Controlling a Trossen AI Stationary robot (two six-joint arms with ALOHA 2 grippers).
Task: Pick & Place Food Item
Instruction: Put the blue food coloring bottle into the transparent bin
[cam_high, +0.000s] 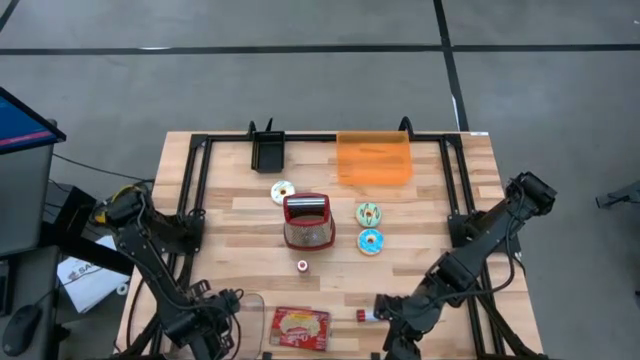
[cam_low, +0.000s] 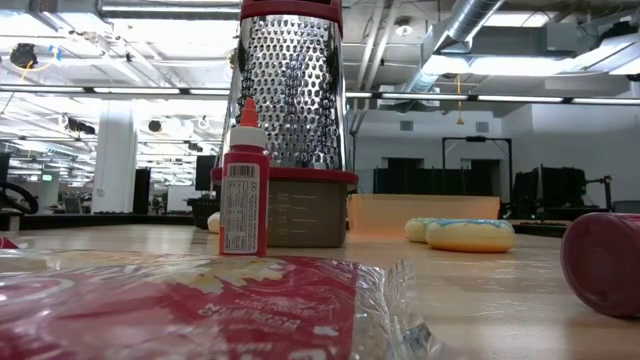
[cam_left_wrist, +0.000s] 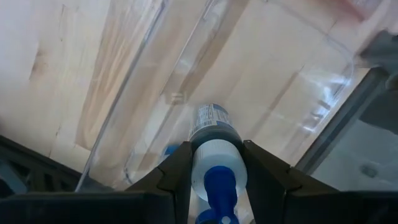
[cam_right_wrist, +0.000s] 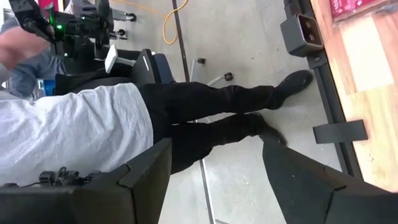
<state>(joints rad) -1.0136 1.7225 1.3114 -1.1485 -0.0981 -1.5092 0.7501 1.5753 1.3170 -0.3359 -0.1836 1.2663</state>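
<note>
Your left hand (cam_left_wrist: 214, 163) is clamped on a small bottle with a blue cap (cam_left_wrist: 213, 149), the cap end sitting between the two dark fingers (cam_left_wrist: 177, 171) and the labelled body pointing away toward the desk. It hangs over a clear plastic container (cam_high: 247, 312) at the near left corner of the desk (cam_high: 230, 205), pointing straight down. Just beside that container lies a flat red food packet (cam_high: 300, 327) in clear wrap, and next to it a small red-capped bottle (cam_high: 361, 316) lies on its side.

Your right hand (cam_right_wrist: 214, 165) stands wide with nothing in it, near the front right edge of the desk (its camera looks out over the floor at a person (cam_right_wrist: 124, 124) in a white top and dark trousers).

Further in, a red box grater (cam_high: 308, 221) stands mid-desk with a small red bottle (cam_high: 303, 266) upright in front of it. Three iced doughnuts (cam_high: 370, 241) lie around the grater, two on its right and one on its left. At the back sit an orange tray (cam_high: 375, 157) and a black bin (cam_high: 267, 152).
</note>
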